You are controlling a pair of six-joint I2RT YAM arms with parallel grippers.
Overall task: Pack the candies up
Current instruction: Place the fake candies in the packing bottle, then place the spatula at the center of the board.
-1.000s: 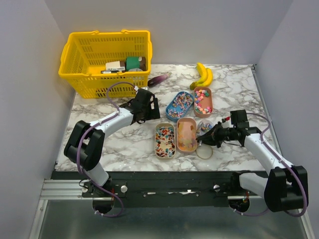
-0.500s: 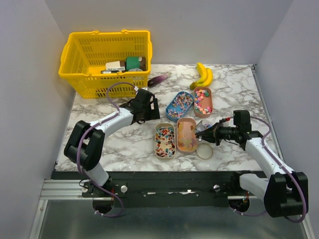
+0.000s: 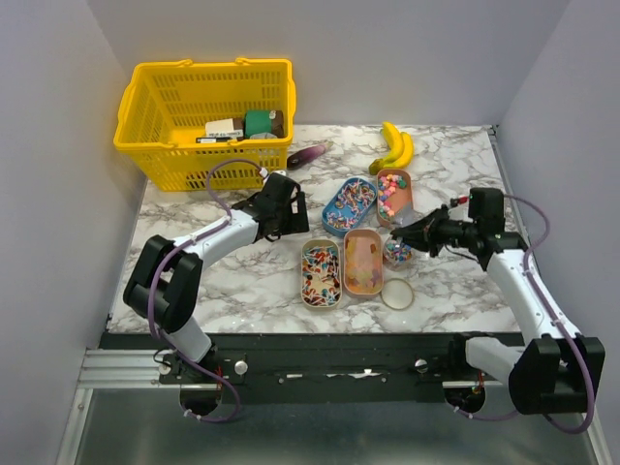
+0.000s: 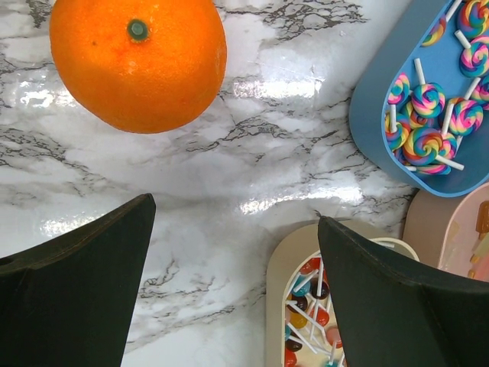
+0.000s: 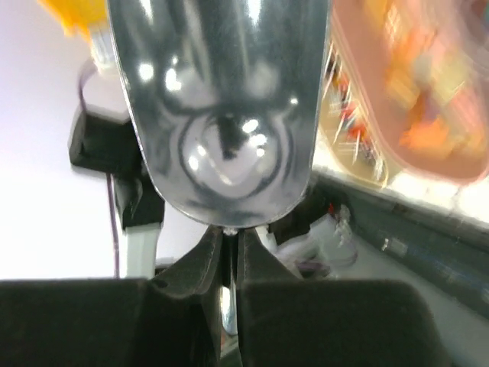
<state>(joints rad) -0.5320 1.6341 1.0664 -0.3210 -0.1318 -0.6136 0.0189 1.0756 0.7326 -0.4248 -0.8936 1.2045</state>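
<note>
The candies lie in four oval trays: a cream tray of lollipops, a peach tray, a blue tray of rainbow lollipops, and a pink tray. A small clear jar also holds candies. My right gripper is shut on the handle of a metal scoop, held above the jar and pink tray. No candy shows on the scoop. My left gripper is open and empty, over bare marble left of the blue tray.
An orange sits just beyond my left gripper. The jar's lid lies near the front edge. Bananas and an aubergine lie at the back. A yellow basket with boxes stands at the back left.
My right arm has lifted the scoop up and back from low beside the jar and peach tray, so the jar now shows. The left arm has not moved.
</note>
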